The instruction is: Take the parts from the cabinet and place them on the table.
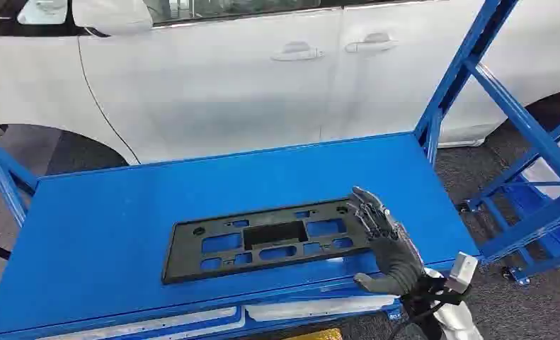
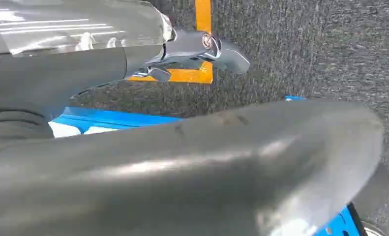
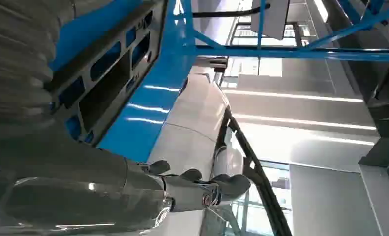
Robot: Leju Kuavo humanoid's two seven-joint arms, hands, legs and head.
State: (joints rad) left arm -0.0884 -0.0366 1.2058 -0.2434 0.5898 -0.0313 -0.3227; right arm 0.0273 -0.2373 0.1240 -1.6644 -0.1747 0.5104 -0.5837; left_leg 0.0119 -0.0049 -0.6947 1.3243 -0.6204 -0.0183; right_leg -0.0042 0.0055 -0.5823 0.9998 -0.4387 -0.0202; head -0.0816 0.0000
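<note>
One black plastic part (image 1: 263, 239), a long flat frame with cut-out windows, lies flat on the blue surface (image 1: 107, 219), toward its near edge and a little right of centre. The right hand (image 1: 384, 241) is held at the part's right end, its dark fingers (image 1: 367, 211) stretched out and slightly spread over the frame's corner, pointing up and not touching it; I judge the hand empty and loose.

The step in hand looks like the release after setting the part down. To do it well, the fingers should stay clear of the frame's edge as the arm pulls back toward the near side, so nothing catches a window and drags the part off the near edge, which is close.

The right forearm comes in from the near right corner, wrist low beside the surface's edge, palm facing left toward the part. The left hand (image 2: 202, 49) hangs over the grey floor, fingers (image 2: 231, 56) extended and holding nothing.
</note>
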